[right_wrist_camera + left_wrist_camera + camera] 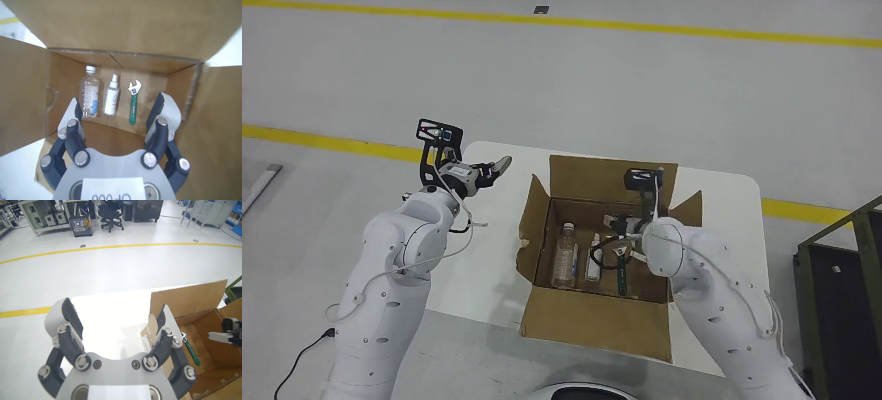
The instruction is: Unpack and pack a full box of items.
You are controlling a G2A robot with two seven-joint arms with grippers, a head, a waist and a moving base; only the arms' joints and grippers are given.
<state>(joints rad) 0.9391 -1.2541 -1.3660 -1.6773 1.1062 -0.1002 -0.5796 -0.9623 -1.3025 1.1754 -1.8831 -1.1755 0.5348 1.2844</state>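
An open cardboard box (592, 322) stands on the white table (487, 265) with its flaps spread. On its floor lie a clear plastic bottle (89, 94), a white spray bottle (112, 96) and a green-handled wrench (133, 102), side by side. My right gripper (118, 98) hangs open above the inside of the box, over these items, holding nothing. Beside the box's left side, my left gripper (115, 306) stands open and empty above the table. In the top view the left gripper (497, 168) is near the table's far left corner and the right gripper (620, 250) is over the box.
Bare table top (113, 317) lies to the left of the box. A green metal rack (842, 270) stands off the table's right side. Yellow lines (332, 140) run across the floor beyond the table.
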